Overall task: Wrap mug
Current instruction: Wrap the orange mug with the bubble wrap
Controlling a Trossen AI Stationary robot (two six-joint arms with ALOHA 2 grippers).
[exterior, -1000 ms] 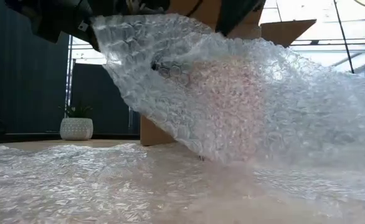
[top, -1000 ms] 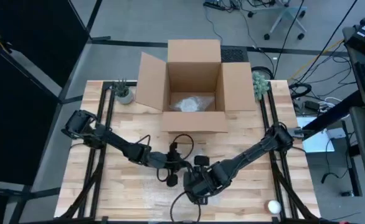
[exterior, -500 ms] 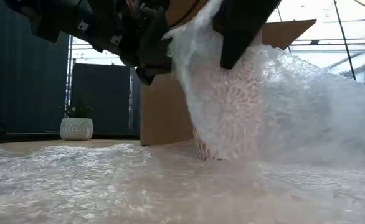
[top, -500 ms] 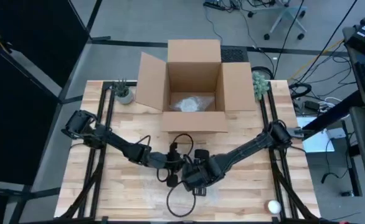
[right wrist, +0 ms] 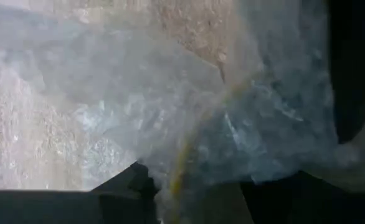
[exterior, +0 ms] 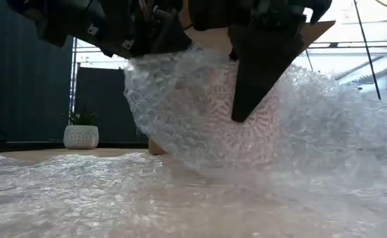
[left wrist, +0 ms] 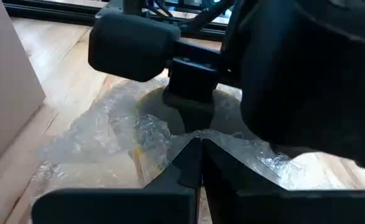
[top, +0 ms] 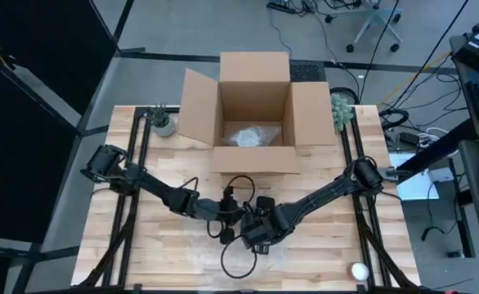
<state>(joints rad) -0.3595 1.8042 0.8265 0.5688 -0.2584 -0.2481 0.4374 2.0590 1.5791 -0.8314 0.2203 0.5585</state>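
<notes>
A sheet of bubble wrap is pulled up into a mound at the table's middle, its near part lying flat on the wood. The mug shows only dimly through the wrap as a pinkish patterned shape. My left gripper is above the mound's left side, shut on the wrap. My right gripper stands close against it from the right, open, with one dark finger pointing down in front of the mound. My left gripper pinches the bubble wrap's raised upper edge between its two fingers, coming from the table's left. The wrap hangs below the fingers over the mug and runs down to the table. My right gripper has a bunched fold of the wrap between its two open fingers, which point down from above. The sheet spreads out slack below them. How many layers lie between them, I cannot tell.
An open cardboard box with more wrap inside stands at the back middle. A small potted plant is at the back left, a green object at the back right, and a white ball near the front right.
My right gripper has moved toward the table's left and slightly far, up against my left gripper. The lifted wrap, spread wide to the right a second ago, has been drawn up and gathered over the mug into a tighter mound.
</notes>
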